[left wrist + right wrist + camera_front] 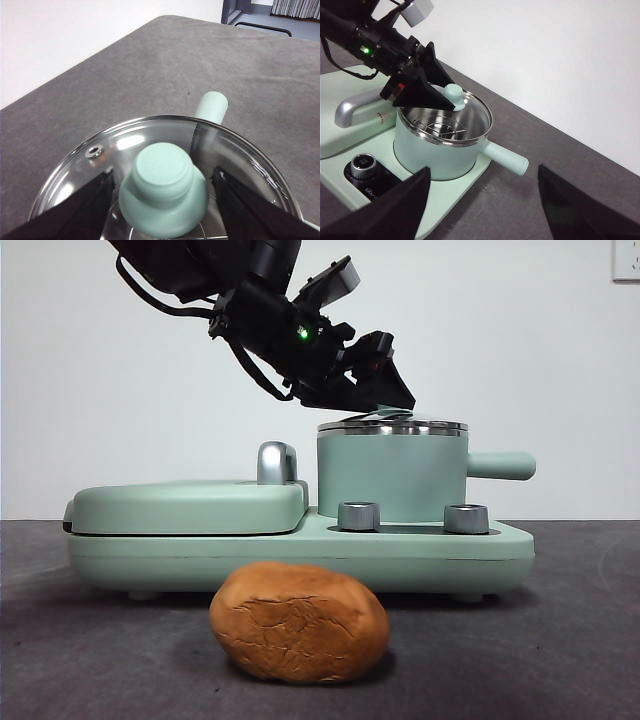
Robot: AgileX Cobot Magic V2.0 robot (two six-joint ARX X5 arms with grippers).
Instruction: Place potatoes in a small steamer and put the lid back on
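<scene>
The potato (300, 623) lies on the dark grey table (560, 640) in front of the mint-green cooker base (420, 552), well clear of the small steamer (392, 476); nothing is in the pot but a wire rack (439, 128), visible through the glass in the right wrist view; so the loading has not been done; the glass lid (240, 155) sits on the steel rim, though in the right wrist view it looks tipped slightly, and I cannot tell whether it is seated all round; the left gripper (162, 192) is down over the pot, its black jaws spread to either side of the mint-green knob (164, 195), close to it but with a sliver of gap on each side, so it is placed for a pinch and not yet closed; the right gripper (482, 202) waits above and to one side of the cooker, jaws wide apart and holding nothing; the pot's stubby handle (500, 465) points away from the hinged grill plate (185, 507); by my reckoning the task is at its very start: the lid has to come off and be set aside, the potato lifted from the table and lowered into the pot, then the lid returned
</scene>
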